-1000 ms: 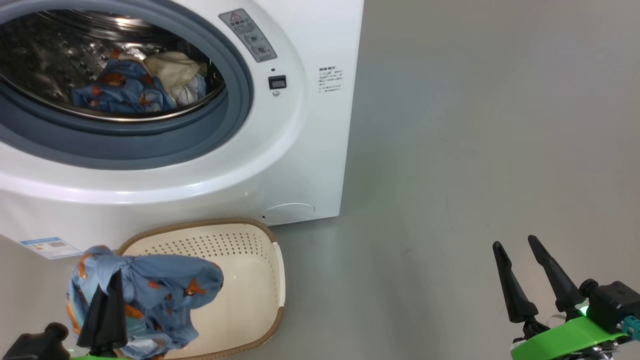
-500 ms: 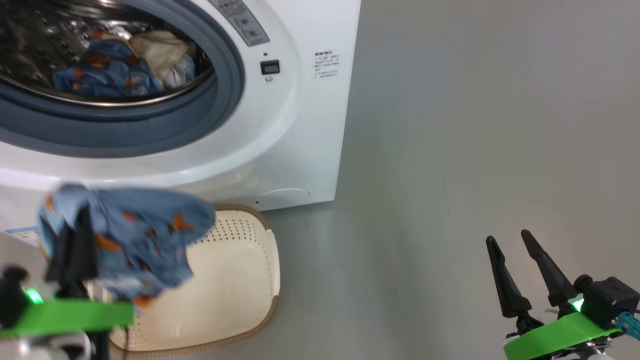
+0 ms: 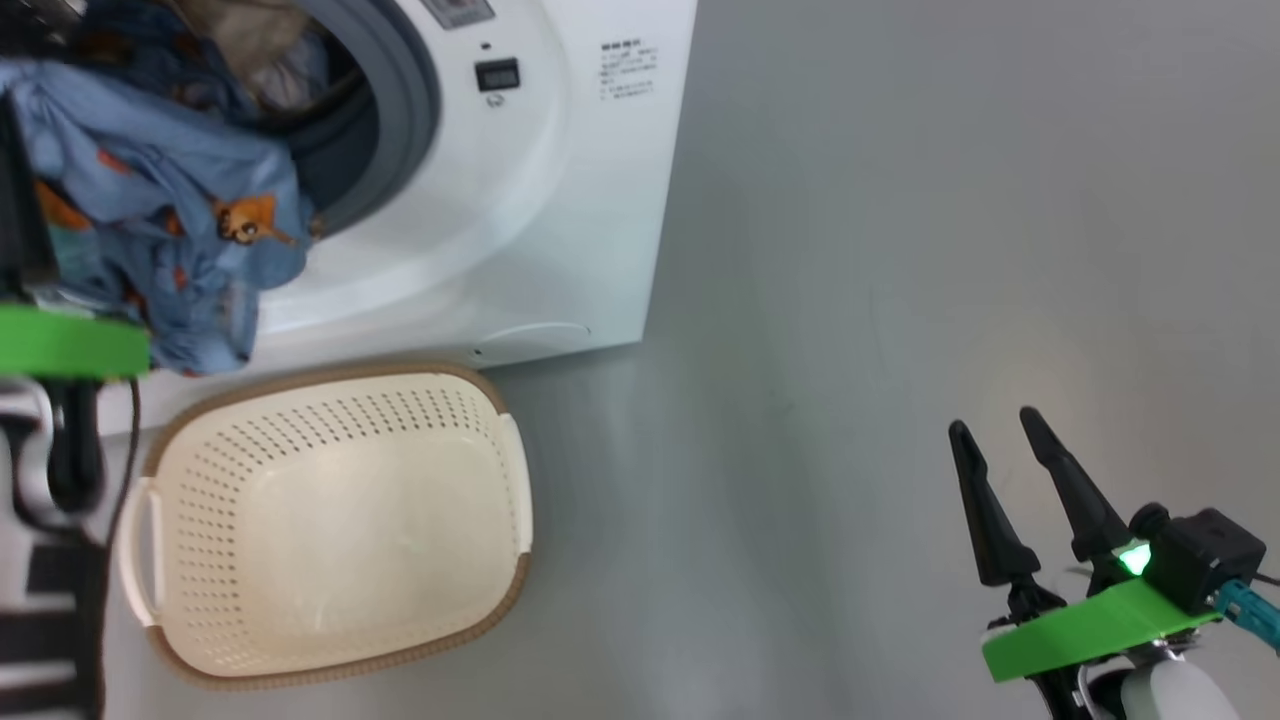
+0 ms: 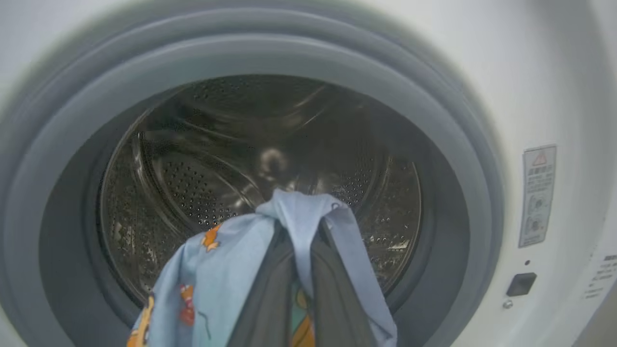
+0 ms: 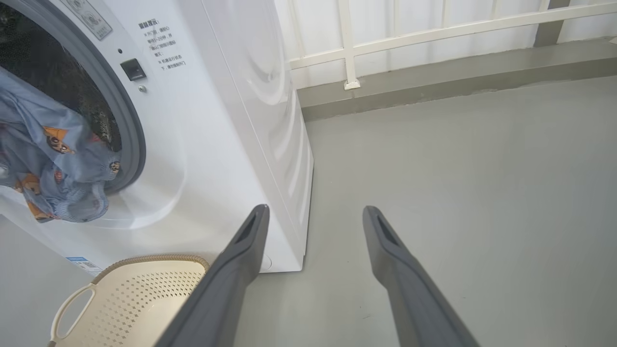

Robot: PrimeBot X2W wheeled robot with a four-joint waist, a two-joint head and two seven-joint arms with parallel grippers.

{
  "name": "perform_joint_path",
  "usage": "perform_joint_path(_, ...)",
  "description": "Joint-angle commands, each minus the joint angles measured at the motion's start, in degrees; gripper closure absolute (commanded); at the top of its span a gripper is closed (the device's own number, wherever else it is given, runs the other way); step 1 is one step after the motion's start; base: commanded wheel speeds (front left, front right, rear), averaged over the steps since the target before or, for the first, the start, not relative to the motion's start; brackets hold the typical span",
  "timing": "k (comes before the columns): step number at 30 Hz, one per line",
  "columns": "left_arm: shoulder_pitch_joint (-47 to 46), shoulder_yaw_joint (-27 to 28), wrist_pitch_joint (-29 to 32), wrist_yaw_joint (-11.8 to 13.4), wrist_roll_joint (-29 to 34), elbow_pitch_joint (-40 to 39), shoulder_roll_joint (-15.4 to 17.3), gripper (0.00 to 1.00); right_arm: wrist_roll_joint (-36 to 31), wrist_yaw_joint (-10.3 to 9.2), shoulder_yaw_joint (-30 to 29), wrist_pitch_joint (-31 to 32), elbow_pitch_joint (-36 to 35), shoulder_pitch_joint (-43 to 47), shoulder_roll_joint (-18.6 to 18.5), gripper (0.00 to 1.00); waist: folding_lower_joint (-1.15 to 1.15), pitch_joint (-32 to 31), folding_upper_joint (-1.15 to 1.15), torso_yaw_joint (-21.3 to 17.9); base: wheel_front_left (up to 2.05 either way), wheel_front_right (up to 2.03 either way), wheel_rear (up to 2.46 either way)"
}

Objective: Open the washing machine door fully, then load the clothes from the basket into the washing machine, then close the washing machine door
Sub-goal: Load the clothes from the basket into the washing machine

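My left gripper (image 4: 301, 231) is shut on a light-blue garment (image 4: 217, 270) printed with orange figures, held up in front of the washing machine's (image 3: 560, 200) open drum mouth (image 4: 270, 159). The cloth drapes over both dark fingers (image 4: 270, 303). In the head view this bundle (image 3: 170, 200) hangs at the grey gasket's lower edge, with more clothes (image 3: 240, 40) lying in the drum behind it. The cream basket (image 3: 500, 620) on the floor below holds nothing. My right gripper (image 3: 993, 421) stands open over bare floor, far right. The washing machine door is out of view.
Grey floor (image 3: 900, 250) stretches to the right of the machine. A raised kerb with a white railing (image 5: 434, 29) runs behind it. My left arm's green mount (image 3: 60, 340) and its cable hang beside the basket's left handle (image 3: 135, 560).
My left gripper has lifted the garment out of the basket and up to the drum mouth. The head camera has shifted, sliding the scene. The right gripper stays open.
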Motion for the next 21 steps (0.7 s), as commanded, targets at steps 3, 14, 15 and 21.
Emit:
perform_joint_path(3, -6.93, -0.34, -0.3, -0.09, -0.58, 7.4, 3.7, 1.0, 0.35, 0.16, 1.66, -0.27, -1.55, -1.85, 0.07, 0.0, 0.0, 3.28, 0.0, -1.95, 0.0, 0.0, 0.0)
perform_joint_path(14, -22.91, -5.18, -0.3, -0.09, -4.22, 31.21, 6.66, 1.0, 0.37, 0.16, 3.21, -0.27, -2.01, -5.2, 1.75, 0.0, 0.0, 9.1, 0.0, -5.27, 0.0, 0.0, 0.0)
perform_joint_path(15, -24.0, -5.91, -0.3, -0.09, -4.29, 32.77, 7.03, 1.0, 0.38, 0.16, 3.34, -0.27, -2.03, -5.44, 1.9, 0.0, 0.0, 9.56, 0.0, -5.55, 0.0, 0.0, 0.0)
perform_joint_path(21, -30.24, -9.27, -0.23, -0.09, -4.71, 41.31, 8.84, 1.0, 0.47, 0.16, 4.32, -0.27, -2.1, -6.74, 2.68, 0.0, 0.0, 12.25, 0.0, -7.1, 0.0, 0.0, 0.0)
